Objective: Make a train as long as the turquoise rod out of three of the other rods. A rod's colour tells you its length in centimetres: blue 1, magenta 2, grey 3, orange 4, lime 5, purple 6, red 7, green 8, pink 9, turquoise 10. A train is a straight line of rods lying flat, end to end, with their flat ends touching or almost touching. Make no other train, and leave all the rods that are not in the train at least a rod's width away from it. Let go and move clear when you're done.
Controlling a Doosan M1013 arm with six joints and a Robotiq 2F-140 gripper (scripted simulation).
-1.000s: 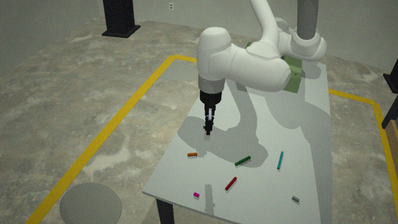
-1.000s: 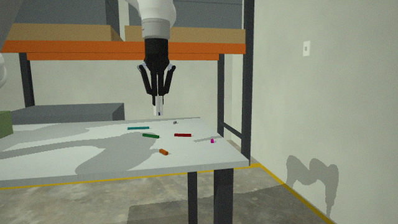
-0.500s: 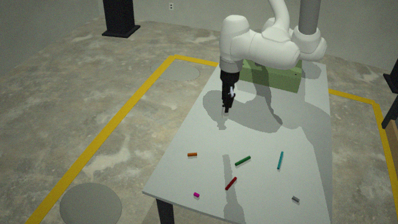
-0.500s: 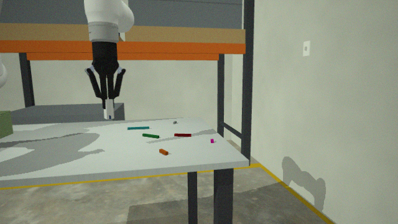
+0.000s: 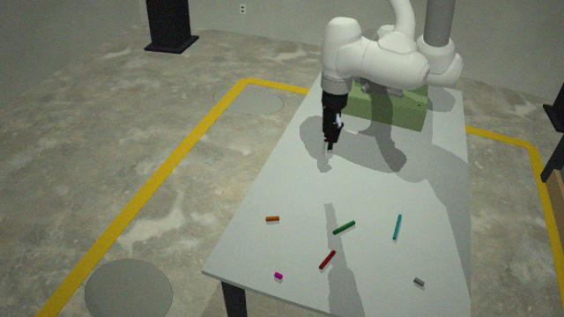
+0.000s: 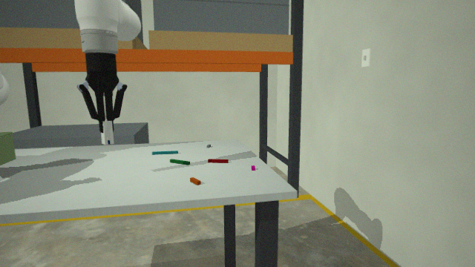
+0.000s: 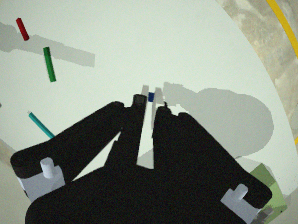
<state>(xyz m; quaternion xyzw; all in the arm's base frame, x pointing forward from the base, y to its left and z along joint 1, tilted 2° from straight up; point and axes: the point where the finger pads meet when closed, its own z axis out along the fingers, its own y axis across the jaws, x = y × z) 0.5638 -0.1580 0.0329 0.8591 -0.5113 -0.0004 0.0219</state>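
My gripper [image 5: 329, 149] [image 6: 107, 138] [image 7: 150, 96] is shut on the blue rod [image 6: 108, 142] [image 7: 151, 97] and holds it above the table, on the robot-base side of the other rods. The turquoise rod [image 5: 397, 227] [image 6: 165, 153] [image 7: 40, 124], green rod [image 5: 344, 227] [image 6: 179, 162] [image 7: 49, 64] and red rod [image 5: 327, 260] [image 6: 218, 161] [image 7: 22, 29] lie apart from one another. The orange rod [image 5: 272, 218] [image 6: 195, 181], magenta rod [image 5: 278, 276] [image 6: 253, 167] and grey rod [image 5: 419, 282] [image 6: 208, 146] also lie singly. No rods touch.
The white table [image 5: 247, 251] [image 6: 56, 200] carries the rods. The green base block [image 5: 405, 114] [image 6: 5, 148] [image 7: 265, 185] stands at the robot's end. Arm shadows cross the table. A shelf rack with an orange beam [image 6: 208, 56] stands behind the table in the exterior view.
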